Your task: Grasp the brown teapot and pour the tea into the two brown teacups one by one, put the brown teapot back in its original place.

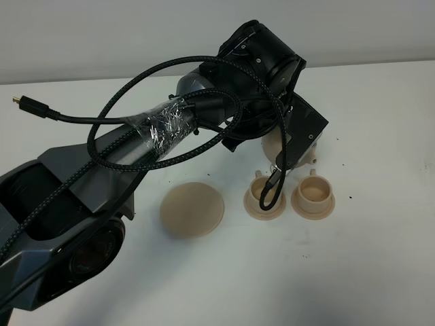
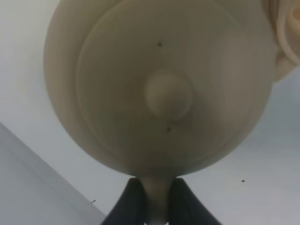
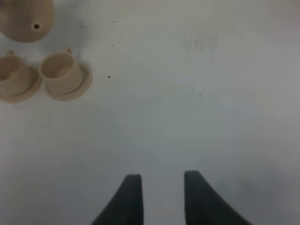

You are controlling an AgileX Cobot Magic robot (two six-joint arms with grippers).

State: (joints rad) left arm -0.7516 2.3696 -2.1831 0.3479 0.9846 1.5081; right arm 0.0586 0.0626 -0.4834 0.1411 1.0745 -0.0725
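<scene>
So: white tabletop (image 1: 380, 272), matte, with a few tiny dark specks near the cups. A pale blank wall (image 1: 102, 34) runs along the far edge, and nothing else of the room shows.

The left arm (image 1: 136, 146), with clear wrap round it and braided black cables (image 1: 122, 102) looped over it, reaches from near left toward the centre right. The left gripper (image 2: 156, 183) is narrowed on the loop handle (image 2: 157, 201) of the brown teapot (image 1: 274, 146). In the wrist view the lid knob (image 2: 168, 93) faces the camera.

From the high view the teapot is mostly hidden under the wrist. It sits just beyond the two cups, roughly over the gap between them. Cannot tell its tilt.

The left teacup (image 1: 264, 193) and right teacup (image 1: 313, 191) stand side by side, upright, each on its small saucer (image 1: 325, 206). The saucers are almost touching.

The wide flat saucer (image 1: 192, 208) lies bare on the table, left of the cups and a bit nearer.

The right gripper (image 3: 161, 197) has its jaws partly open, holding nothing. It hovers over bare table well right of the cups and is not seen in the high view.

A loose plug end (image 1: 24, 103) lies at the far left.
</scene>
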